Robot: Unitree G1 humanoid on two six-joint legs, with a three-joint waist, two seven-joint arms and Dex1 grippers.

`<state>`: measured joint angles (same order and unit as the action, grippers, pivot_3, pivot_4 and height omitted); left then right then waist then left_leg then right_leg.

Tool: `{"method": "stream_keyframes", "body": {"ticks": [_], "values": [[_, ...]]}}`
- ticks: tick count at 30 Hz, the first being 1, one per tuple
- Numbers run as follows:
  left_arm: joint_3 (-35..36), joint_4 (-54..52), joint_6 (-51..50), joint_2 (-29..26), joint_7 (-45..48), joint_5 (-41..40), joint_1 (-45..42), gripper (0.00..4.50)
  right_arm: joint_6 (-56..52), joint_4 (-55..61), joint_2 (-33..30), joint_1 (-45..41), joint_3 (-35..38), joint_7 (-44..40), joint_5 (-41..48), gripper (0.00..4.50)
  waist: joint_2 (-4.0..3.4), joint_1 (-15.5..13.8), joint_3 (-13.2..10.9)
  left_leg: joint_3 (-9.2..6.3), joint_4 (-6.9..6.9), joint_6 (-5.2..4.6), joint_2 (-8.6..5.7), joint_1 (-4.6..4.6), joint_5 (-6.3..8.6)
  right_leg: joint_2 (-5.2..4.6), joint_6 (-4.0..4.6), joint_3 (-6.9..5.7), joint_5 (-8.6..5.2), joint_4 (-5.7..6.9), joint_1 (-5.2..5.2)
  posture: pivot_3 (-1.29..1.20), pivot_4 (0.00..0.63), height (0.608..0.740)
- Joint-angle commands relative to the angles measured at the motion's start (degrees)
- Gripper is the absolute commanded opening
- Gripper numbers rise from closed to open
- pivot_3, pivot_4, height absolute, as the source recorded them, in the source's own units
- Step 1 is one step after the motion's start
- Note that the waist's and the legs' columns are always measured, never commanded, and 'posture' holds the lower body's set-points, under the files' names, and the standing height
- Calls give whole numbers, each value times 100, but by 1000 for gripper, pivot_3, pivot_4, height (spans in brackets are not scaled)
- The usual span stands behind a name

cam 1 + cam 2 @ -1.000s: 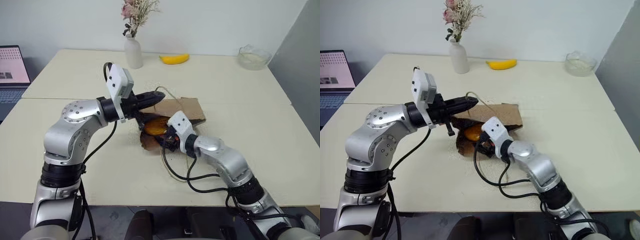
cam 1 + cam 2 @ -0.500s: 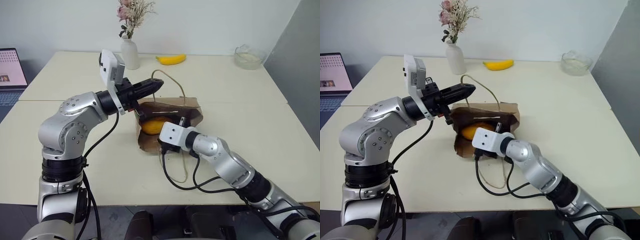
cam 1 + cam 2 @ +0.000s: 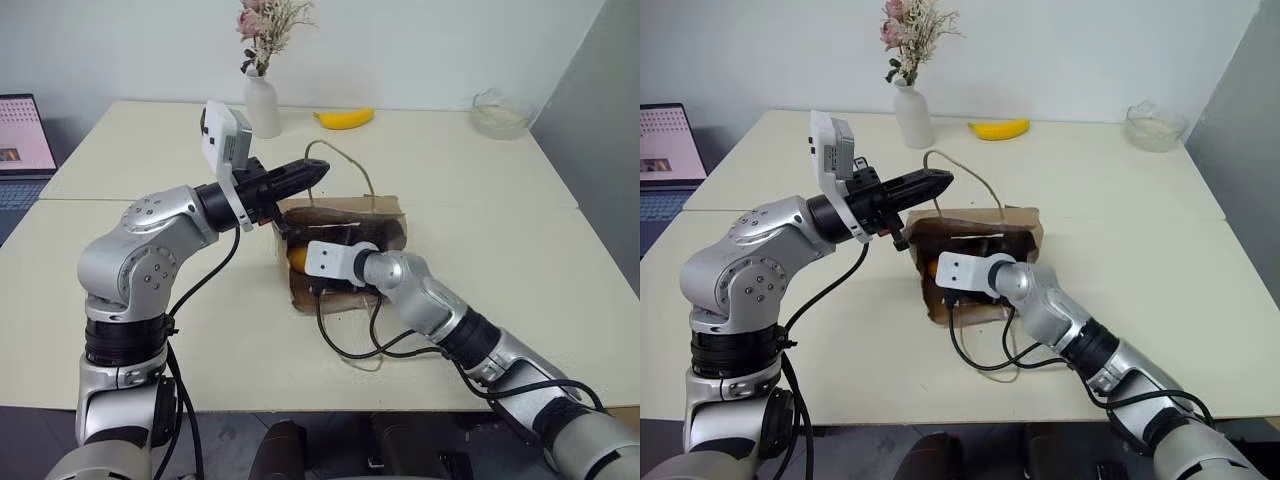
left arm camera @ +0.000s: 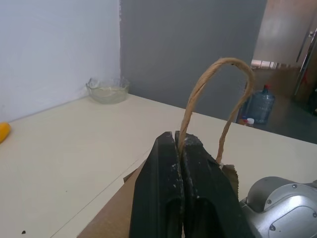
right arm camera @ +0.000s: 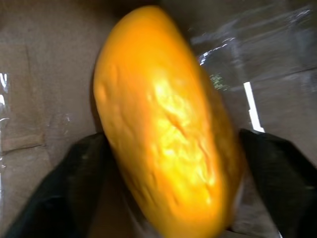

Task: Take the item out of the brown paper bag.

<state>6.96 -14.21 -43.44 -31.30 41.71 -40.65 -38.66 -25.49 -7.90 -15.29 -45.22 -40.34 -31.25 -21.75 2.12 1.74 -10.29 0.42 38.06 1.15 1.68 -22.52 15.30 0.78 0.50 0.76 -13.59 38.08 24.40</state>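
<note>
You've got one bag [image 3: 345,225] on the table [image 3: 520,250], lying on its side with the mouth toward you, and one orange-yellow item [image 5: 163,124] sitting inside it, just past the mouth. Two cord handles: one [image 4: 218,104] looped up high, the other [image 3: 350,345] trailing on the table in front of the bag. One banana [image 3: 345,118] at the far edge, one white vase [image 3: 258,105] of dried flowers beside it, one glass bowl [image 3: 497,118] off to the far right, one laptop [image 3: 22,135] at the left.

The surface is two pale cream tables pushed together, seam running across. White wall behind, a grey panel on the right; the left wrist view catches a water bottle [image 4: 261,104] on the floor beyond.

Your left gripper [image 3: 318,172] is pinched tight on the raised handle, lifting the bag's top edge. Your right gripper [image 5: 163,218] is at the mouth of the bag, its fingers [image 5: 64,188] standing wide on either side of the item; you cannot tell whether they touch it.

Against a second ago: the bag lay flatter then, and the left gripper has hauled the handle higher, opening the mouth. The right arm has rolled over and pushed in, so the item that showed plainly between bag and wrist is now mostly hidden behind it.
</note>
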Motion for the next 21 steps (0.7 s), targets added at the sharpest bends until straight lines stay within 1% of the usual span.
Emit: {"method": "stream_keyframes", "body": {"ticks": [1,4,7,12,15,17,19,21], "values": [[120,-228,95,-52,-38,-52,-16,0,190,284,-29,19,266,-94,-62,3008,0,-1,0,0,0,0,0,0,0,0,0,0,0,0,0,0,150,740],[92,-166,147,-66,-59,48,-6,0,178,627,-151,151,425,-315,36,2989,0,-3,0,-2,0,0,-1,0,0,0,0,-1,0,0,-1,0,150,740],[42,-102,213,-74,-91,187,12,0,-9,1248,-299,338,689,-756,322,2989,0,-6,0,-1,0,0,-1,0,0,0,0,-1,0,0,0,0,150,740],[-90,104,416,-82,-95,497,13,0,-503,2394,-844,555,1394,-1799,1228,2989,-1,-11,-1,-5,0,0,-2,-1,0,0,-1,-5,0,0,-1,0,150,740],[-150,178,514,-62,-60,614,30,0,-802,2932,-1227,662,1911,-2419,2009,2988,-1,-12,-1,-6,2,-1,-4,0,0,-1,-1,-7,0,0,-4,0,150,740],[-175,218,559,-48,-69,667,22,0,-1067,3303,-1465,767,2366,-2746,2616,2988,-1,-15,-1,-8,2,-1,-3,1,0,-1,-1,-9,0,-1,-6,0,150,740],[-209,277,613,-52,-79,738,15,0,-1610,3705,-1706,887,3101,-2982,3408,2988,-1,-17,-1,-10,1,-1,-1,2,1,0,-1,-11,-1,-2,-7,0,150,740],[-209,305,641,-57,-81,788,26,0,-2165,3938,-1784,919,3765,-2905,4011,2988,-1,-24,-1,-12,1,-1,-2,1,1,0,-1,-12,0,-2,-7,0,150,740]]}}
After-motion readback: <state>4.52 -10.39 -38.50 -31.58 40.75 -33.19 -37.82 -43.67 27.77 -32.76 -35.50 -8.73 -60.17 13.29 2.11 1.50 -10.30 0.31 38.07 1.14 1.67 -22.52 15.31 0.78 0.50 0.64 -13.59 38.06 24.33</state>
